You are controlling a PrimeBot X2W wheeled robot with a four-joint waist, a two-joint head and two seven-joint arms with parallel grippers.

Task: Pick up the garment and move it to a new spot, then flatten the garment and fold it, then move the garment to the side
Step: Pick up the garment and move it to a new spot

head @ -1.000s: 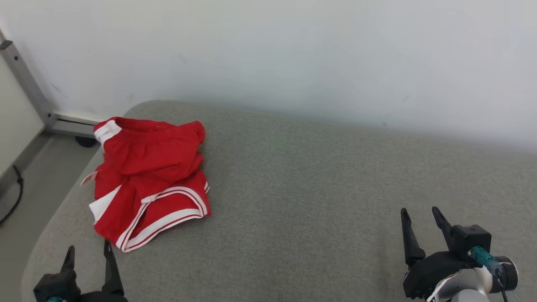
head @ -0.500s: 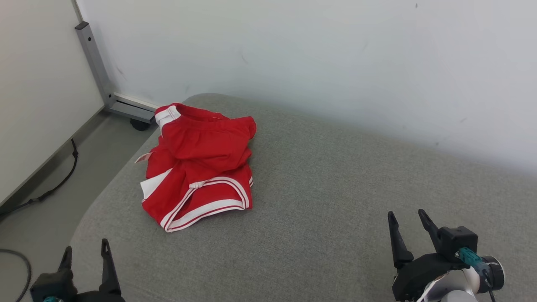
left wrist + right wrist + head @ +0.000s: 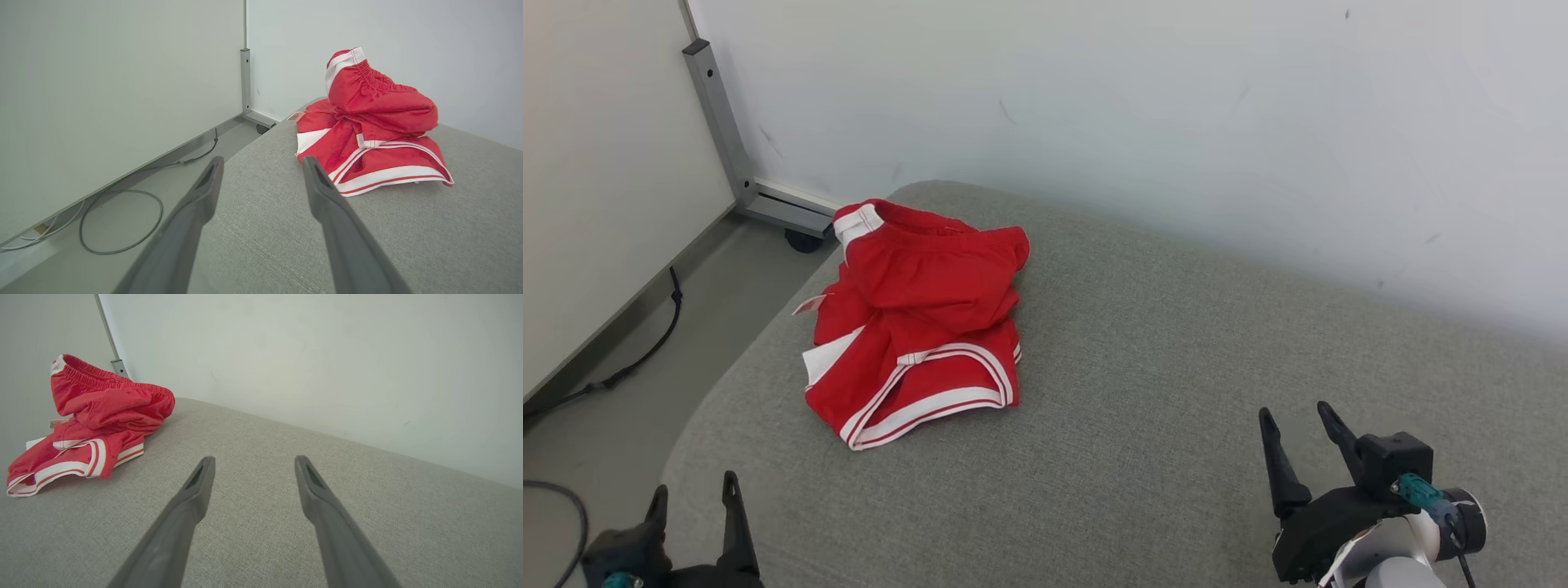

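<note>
A crumpled pair of red shorts point(image 3: 919, 318) with white stripes lies in a heap near the far left corner of the grey cushioned surface point(image 3: 1143, 392). In the left wrist view the shorts point(image 3: 372, 126) rise ahead and to the right of my fingers. The right wrist view has the shorts point(image 3: 94, 420) far off to the left. My left gripper point(image 3: 693, 490) is open at the lower left, short of the heap, holding nothing. Over the lower right my right gripper point(image 3: 1294, 416) is open too, well apart from the garment.
A white wall point(image 3: 1176, 114) runs behind the surface. A grey metal post with a foot and caster point(image 3: 737, 163) stands at the back left. Dark cables point(image 3: 122, 220) lie on the floor to the left, past the surface's rounded left edge.
The camera has swung left, so the whole scene has shifted right in view and more floor and the post show. The shorts have not moved on the surface; both grippers stay open.
</note>
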